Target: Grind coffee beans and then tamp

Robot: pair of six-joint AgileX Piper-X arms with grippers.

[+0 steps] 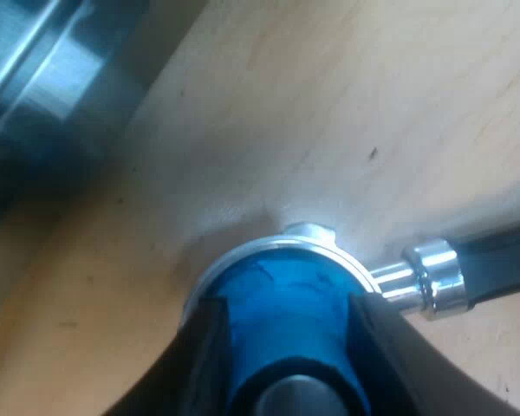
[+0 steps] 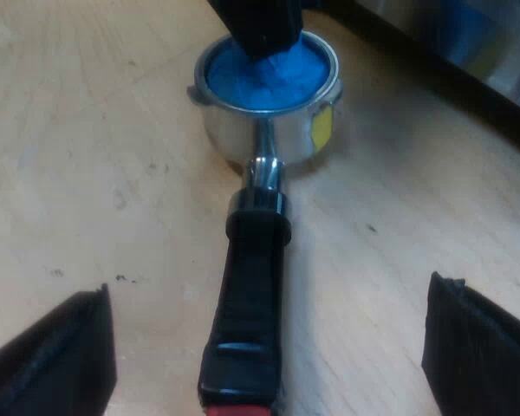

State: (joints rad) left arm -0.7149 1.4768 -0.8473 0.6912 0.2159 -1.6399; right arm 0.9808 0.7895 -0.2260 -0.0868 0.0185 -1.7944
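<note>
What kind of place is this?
Likely a coffee-making bench: a blue tamper sits in a metal holder on a wooden table, with what looks like an espresso machine nearby.

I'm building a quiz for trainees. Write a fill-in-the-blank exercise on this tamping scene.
1. The left hand is shut on the ____ tamper.
2. The tamper stands in the metal holder, which lies on a ____ table.
3. The right hand is ____, one finger either side of the holder's dark handle.
4. That handle ends in ____.
Missing words: blue; wooden; open; red.
</note>
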